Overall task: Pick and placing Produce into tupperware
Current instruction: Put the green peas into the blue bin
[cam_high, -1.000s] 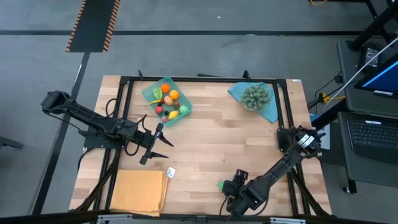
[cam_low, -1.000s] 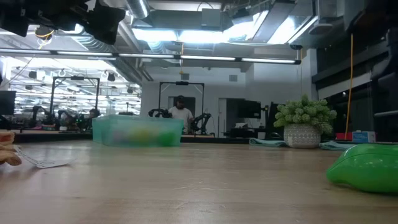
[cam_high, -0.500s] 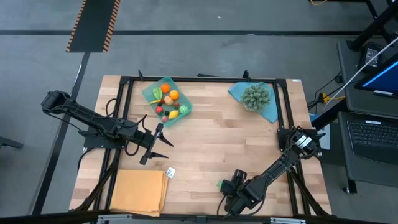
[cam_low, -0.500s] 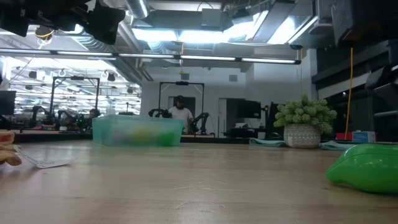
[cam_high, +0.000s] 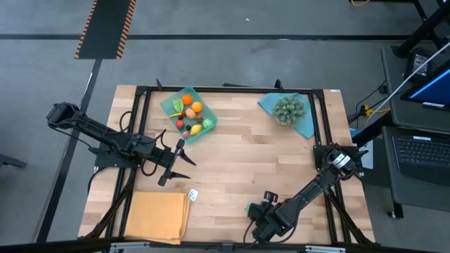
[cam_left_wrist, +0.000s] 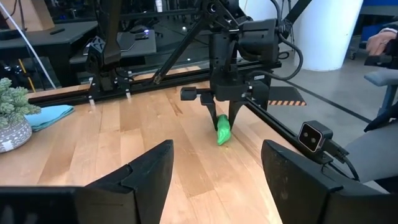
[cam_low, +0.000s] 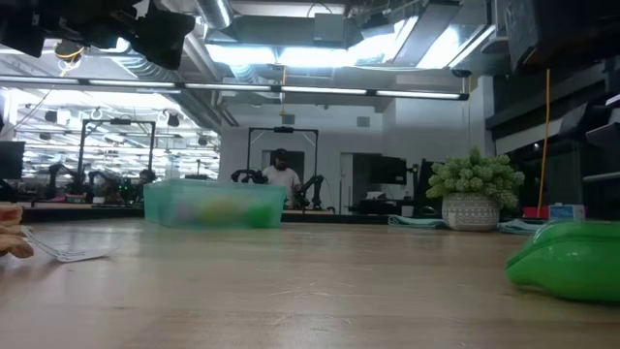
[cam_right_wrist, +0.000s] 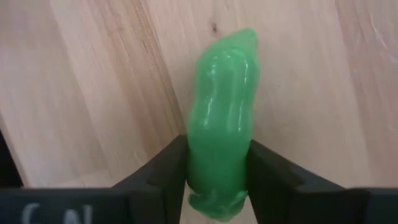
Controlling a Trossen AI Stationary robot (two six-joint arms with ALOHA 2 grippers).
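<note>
Right gripper (cam_right_wrist: 217, 180) has just closed onto the green pepper (cam_right_wrist: 221, 149), lower centre of the table; lift to tray (cam_high: 188, 112) next. Left gripper (cam_high: 177, 163) waits, part open.

Even, bright overhead light; ceiling-lamp glare and blurred foreground in the low view.

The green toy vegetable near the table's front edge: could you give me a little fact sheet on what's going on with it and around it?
item: green pepper, lying on the table
right gripper: fingers closed against its two sides
left gripper: open, waiting mid-table
tupperware: far side, already holds several produce pieces
distance: pepper far from the tupperware
</note>
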